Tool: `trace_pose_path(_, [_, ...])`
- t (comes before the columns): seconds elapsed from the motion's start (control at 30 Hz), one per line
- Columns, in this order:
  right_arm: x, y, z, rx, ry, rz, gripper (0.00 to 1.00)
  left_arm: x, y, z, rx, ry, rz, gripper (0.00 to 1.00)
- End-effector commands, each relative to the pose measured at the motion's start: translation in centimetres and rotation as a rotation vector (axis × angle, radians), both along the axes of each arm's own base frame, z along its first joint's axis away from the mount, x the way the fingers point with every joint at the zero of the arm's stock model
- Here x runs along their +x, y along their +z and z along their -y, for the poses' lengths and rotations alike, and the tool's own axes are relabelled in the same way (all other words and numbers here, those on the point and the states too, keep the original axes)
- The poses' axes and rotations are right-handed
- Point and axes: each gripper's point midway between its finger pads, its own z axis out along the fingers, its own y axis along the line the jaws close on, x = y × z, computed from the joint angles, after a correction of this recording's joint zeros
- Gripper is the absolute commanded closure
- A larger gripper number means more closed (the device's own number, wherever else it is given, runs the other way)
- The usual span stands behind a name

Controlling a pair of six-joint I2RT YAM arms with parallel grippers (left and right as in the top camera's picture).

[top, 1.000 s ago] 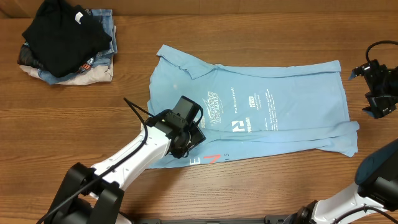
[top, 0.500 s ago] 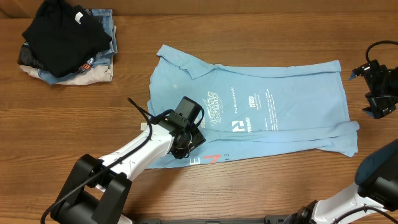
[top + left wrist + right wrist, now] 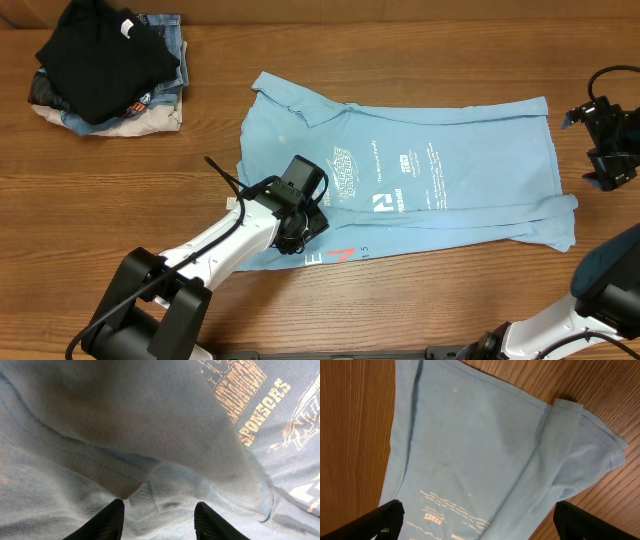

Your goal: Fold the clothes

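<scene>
My left gripper (image 3: 159,521) presses on the T-shirt (image 3: 450,170) beside its chest lettering, jaws partly apart astride a raised hem (image 3: 145,501), gripping nothing. The right gripper (image 3: 481,520) hangs wide open and empty past the shirt's bottom edge. Closing now might pinch extra layers or slip off the hem. Overhead, my arm hides the fingertips.

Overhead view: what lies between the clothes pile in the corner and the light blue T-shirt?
Only bare wooden table separates the clothes pile from the light blue T-shirt; nothing rests on that stretch, as the overhead view shows.
</scene>
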Motion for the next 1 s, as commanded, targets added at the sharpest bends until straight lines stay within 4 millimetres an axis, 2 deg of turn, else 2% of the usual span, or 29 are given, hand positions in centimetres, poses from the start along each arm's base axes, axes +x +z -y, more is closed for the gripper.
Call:
trace_pose_path(0.0, [0.28, 0.83, 0.08, -0.022, 0.011, 0.022, 0.00, 0.27, -0.23, 0.24, 0.010, 0.006, -0.001, 0.51])
trace_pose_path(0.43, [0.27, 0.83, 0.08, -0.022, 0.011, 0.022, 0.00, 0.41, -1.08, 0.34, 0.015, 0.005, -0.009, 0.53])
trace_pose_path(0.67, [0.22, 0.81, 0.17, -0.027, 0.010, 0.019, 0.00, 0.41, -1.06, 0.32, 0.015, 0.006, -0.009, 0.76])
trace_pose_path(0.87, [0.12, 0.76, 0.36, -0.038, 0.008, 0.013, 0.00, 0.62, -0.47, 0.43, 0.005, 0.001, 0.008, 0.80])
trace_pose_path(0.97, [0.13, 0.76, 0.36, -0.038, 0.008, 0.013, 0.00, 0.78, -0.14, 0.56, 0.001, -0.009, 0.019, 0.85])
